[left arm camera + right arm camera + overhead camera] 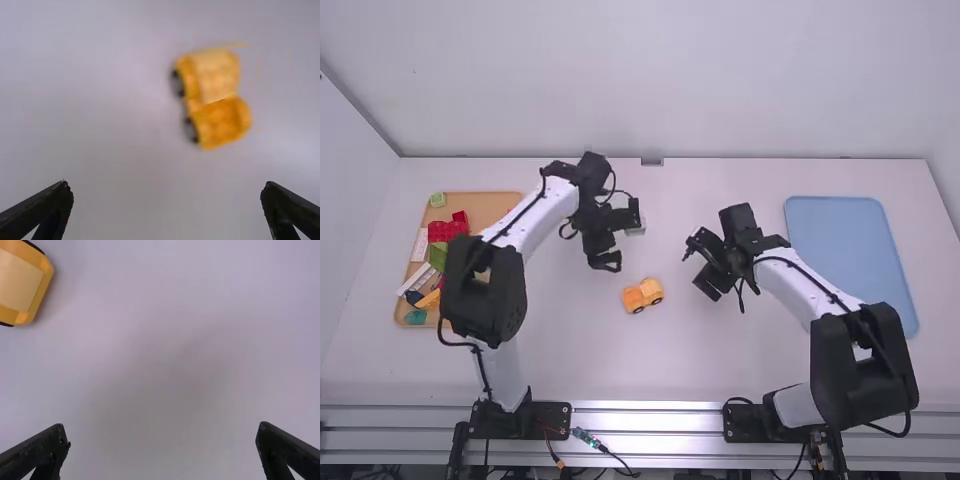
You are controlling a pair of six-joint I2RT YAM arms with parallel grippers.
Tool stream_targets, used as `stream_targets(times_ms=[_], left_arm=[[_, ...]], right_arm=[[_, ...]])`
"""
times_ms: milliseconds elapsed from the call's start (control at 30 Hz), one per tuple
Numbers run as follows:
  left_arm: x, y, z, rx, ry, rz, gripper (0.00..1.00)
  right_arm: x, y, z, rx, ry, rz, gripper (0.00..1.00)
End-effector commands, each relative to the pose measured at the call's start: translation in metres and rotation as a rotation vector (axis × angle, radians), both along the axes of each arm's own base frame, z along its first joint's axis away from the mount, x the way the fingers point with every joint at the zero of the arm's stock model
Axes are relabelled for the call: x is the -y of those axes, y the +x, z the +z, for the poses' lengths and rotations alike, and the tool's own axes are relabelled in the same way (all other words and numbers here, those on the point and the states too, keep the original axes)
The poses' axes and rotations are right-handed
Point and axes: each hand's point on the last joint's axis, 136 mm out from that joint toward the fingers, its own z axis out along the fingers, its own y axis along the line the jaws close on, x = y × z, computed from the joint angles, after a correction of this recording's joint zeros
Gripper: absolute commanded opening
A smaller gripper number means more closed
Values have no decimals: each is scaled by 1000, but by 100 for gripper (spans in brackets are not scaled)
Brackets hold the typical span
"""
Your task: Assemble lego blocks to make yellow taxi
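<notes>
Yellow toy car (642,296) sits around the middle of the smooth, matte white surface (620,370), slightly closer to the near edge than the far one. Upright on round, dark wheels. Boxy body, rounded corners: raised block with a paler, flat top, lower deeper-orange section beside it. Right wrist view has a smooth pale panel framed by glossier yellow; looks like plastic. Left wrist view is blurred, fine detail can't be read.

Left gripper (605,262): black, fingers spread, nothing between them, just beyond the car toward the far edge. Right gripper (698,272): also spread and holding nothing, to the car's right, not touching it.

Tan rectangular tray (485,203) by the surface's left edge, rounded corners, partly behind the left arm. Carries chunky red blocks (447,230), a green block (438,199) at its far-left corner, a teal piece (416,317) at its near-left. Flat blue tray (850,250), rounded corners, near the right edge.
</notes>
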Motion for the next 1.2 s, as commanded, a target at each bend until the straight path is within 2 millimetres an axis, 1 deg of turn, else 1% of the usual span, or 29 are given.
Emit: stream_targets(times_ms=[0, 67, 133, 167, 200, 267, 300, 333, 367, 433, 500, 533, 567, 667, 700, 800, 900, 1000, 1167], left_arm=[[-47, 23, 5, 43, 183, 276, 99], [-60, 30, 8, 51, 202, 380, 100], [-84, 40, 9, 52, 201, 534, 99], [-88, 41, 9, 51, 199, 555, 99], [-100, 44, 8, 44, 189, 618, 99], [-132, 47, 5, 25, 171, 747, 99], [-139, 47, 4, 19, 170, 774, 99], [-150, 46, 2, 11, 172, 821, 99], [-169, 44, 0, -2, 178, 881, 99], [-185, 40, -4, -18, 175, 922, 99], [-208, 37, -12, -28, 154, 987, 99], [-216, 38, -15, -23, 146, 1017, 99], [-220, 38, -16, -21, 144, 1037, 99], [-254, 38, -28, 2, 157, 1244, 99], [-263, 36, -31, 6, 167, 1295, 99], [-279, 32, -38, 13, 171, 1400, 99], [-286, 35, -45, 49, 167, 1389, 99], [-287, 39, -51, 82, 167, 1348, 99], [-288, 41, -56, 93, 148, 1394, 99]], right_arm=[[-2, -3, 0, -4, 7, 1, 99], [-2, -3, 0, -4, 9, 5, 99], [-2, -3, 0, -4, 9, 5, 99], [-2, -3, 0, -4, 9, 5, 99], [-2, -3, 0, -4, 9, 5, 99], [-6, -5, 1, -10, 25, 28, 99], [-7, -6, 1, -10, 30, 49, 99], [-11, -8, 2, -10, 46, 84, 99], [-18, -11, 3, -10, 74, 134, 99], [-23, -12, 5, -5, 95, 167, 99], [-26, -12, 6, -1, 108, 185, 99], [-25, -12, 6, 1, 107, 185, 99], [-25, -12, 6, 2, 107, 184, 99], [-25, -11, 6, 4, 107, 185, 99], [-26, -11, 6, 4, 107, 185, 99], [-26, -10, 7, 8, 108, 188, 99], [-27, -7, 8, 29, 105, 205, 99], [-28, -4, 10, 42, 108, 207, 99], [-28, -4, 12, 40, 107, 207, 99]])
